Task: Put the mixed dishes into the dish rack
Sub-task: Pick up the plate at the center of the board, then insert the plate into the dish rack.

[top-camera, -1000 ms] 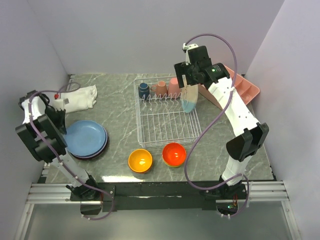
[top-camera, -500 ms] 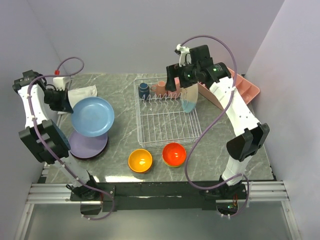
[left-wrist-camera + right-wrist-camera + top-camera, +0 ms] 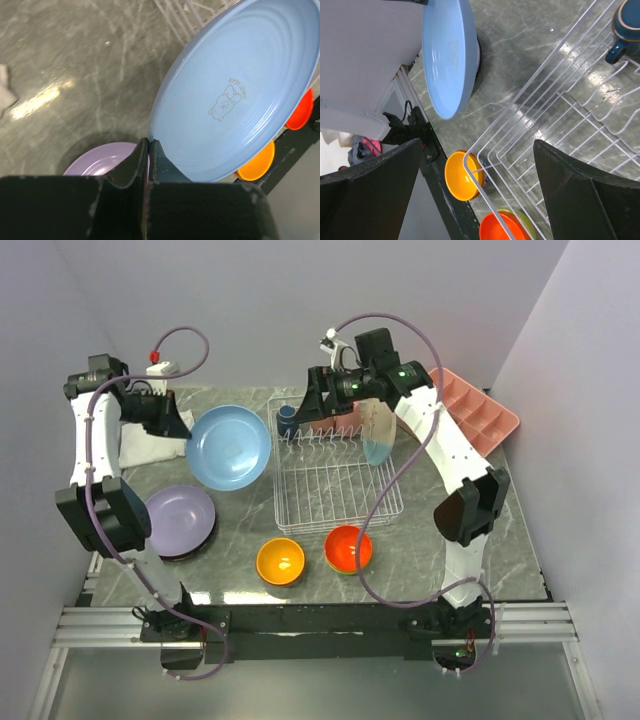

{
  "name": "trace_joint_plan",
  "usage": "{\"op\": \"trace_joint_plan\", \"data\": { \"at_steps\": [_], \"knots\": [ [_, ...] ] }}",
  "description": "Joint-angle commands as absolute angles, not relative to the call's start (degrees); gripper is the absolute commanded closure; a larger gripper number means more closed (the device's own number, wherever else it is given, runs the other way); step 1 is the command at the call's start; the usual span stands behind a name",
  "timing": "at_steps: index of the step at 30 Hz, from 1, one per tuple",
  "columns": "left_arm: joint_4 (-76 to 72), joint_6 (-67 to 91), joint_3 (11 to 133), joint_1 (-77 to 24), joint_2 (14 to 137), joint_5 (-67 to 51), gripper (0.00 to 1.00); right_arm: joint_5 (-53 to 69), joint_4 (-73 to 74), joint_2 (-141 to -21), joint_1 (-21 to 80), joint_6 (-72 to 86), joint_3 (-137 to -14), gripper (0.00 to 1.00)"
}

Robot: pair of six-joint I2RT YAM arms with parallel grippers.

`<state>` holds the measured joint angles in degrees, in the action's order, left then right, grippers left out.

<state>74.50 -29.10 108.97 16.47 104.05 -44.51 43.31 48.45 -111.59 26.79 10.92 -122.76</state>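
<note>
Blue plate (image 3: 235, 90) with a bear print, lavender plate (image 3: 180, 520), orange bowl (image 3: 280, 561).

Left wrist view: the blue plate (image 3: 235, 95), clipped at the top-right corner, hides most of the orange-yellow bowl (image 3: 257, 164) and red-orange bowl (image 3: 301, 112), and the left gripper (image 3: 148, 144) covers the near rim of the lavender plate (image 3: 90, 160); right wrist view: the navy cup (image 3: 625, 27) is cut by the right edge.
</note>
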Motion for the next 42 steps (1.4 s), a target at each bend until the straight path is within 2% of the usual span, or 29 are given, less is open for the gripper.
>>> {"op": "trace_joint_plan", "data": {
  "at_steps": [1, 17, 20, 23, 24, 26, 27, 28, 29, 30, 33, 34, 35, 37, 42],
  "knots": [
    [73.13, -26.37, 111.18, 15.12, 104.94, -49.65, 0.99, 44.57, 46.67, -114.08, 29.0, 12.39, -126.82, 0.0],
    [70.31, -25.22, 107.75, 10.11, 102.83, -51.85, 0.99, 37.97, 46.85, -121.37, 35.07, 12.92, -131.31, 0.0],
    [70.14, -24.52, 107.84, 9.58, 102.92, -52.73, 0.99, 35.69, 46.93, -122.25, 35.51, 13.27, -132.18, 0.05],
    [69.7, -24.26, 107.84, 9.05, 102.92, -52.91, 0.99, 34.72, 46.58, -122.78, 36.03, 13.62, -132.36, 0.18],
    [69.52, -24.0, 107.67, 9.05, 102.92, -53.17, 0.99, 34.46, 46.5, -123.04, 36.04, 13.62, -132.36, 0.27],
    [68.73, -23.12, 107.4, 8.79, 102.83, -53.26, 0.99, 33.05, 46.67, -123.31, 36.38, 13.62, -132.62, 0.32],
    [68.47, -22.85, 107.32, 8.53, 102.83, -53.09, 0.99, 31.74, 46.58, -123.66, 36.65, 13.71, -132.71, 0.56],
    [67.94, -22.42, 107.31, 8.53, 102.75, -52.82, 0.99, 30.25, 47.02, -123.92, 36.82, 13.71, -132.98, 0.75],
    [67.68, -21.63, 107.14, 8.44, 102.83, -52.47, 0.99, 28.67, 47.2, -124.01, 37.0, 13.54, -133.85, 0.88],
    [67.59, -21.36, 107.05, 8.44, 102.92, -51.25, 0.96, 27.7, 47.37, -123.93, 36.91, 13.71, -134.21, 1.0],
    [65.31, -17.85, 106.18, 8.35, 103.45, -46.16, 0.79, 22.6, 48.69, -122.79, 36.83, 11.96, -135.09, 1.0],
    [61.91, -16.45, 105.48, 8.35, 103.01, -40.14, 0.65, 17.45, 49.65, -121.22, 36.57, 11.43, -134.57, 1.0],
    [59.96, -13.65, 103.64, 8.35, 102.57, -37.29, 0.6, 14.27, 50.09, -120.33, 36.48, 10.73, -134.13, 1.0],
    [54.7, -13.1, 102.05, 8.26, 100.65, -32.89, 0.51, 6.19, 51.32, -117.79, 36.3, 8.18, -133.16, 1.0],
    [40.89, -5.46, 95.11, 8.44, 94.49, -28.05, 0.36, -13.51, 51.5, -113.39, 34.1, 4.58, -129.3, 1.0]
  ]
}}
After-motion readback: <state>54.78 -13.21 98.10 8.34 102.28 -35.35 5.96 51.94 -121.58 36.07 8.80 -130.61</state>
